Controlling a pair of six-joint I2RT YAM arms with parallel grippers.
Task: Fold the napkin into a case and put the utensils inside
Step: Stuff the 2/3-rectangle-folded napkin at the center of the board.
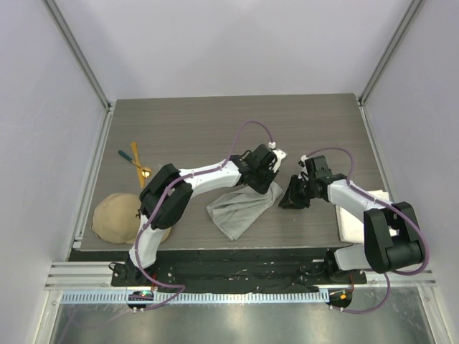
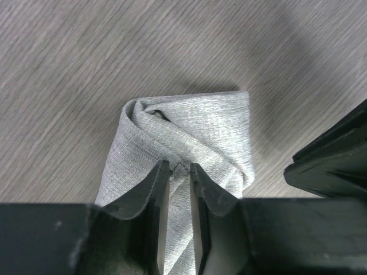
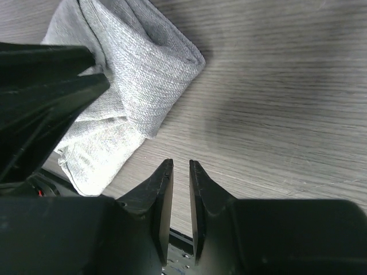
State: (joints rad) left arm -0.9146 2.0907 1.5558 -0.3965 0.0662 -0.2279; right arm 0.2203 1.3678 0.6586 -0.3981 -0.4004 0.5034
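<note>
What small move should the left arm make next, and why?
Probably lift the fold slightly and draw it over: the left gripper pinches a ridge of the napkin, which lies bunched; the right gripper is empty beside it.

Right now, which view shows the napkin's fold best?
Left wrist: the napkin fills the frame's middle, its rolled layers sharp, a ridge pinched in the left gripper. Top external shows most of its outline, but small, with the far end under that gripper. Right wrist catches only one end, partly behind that gripper.
</note>
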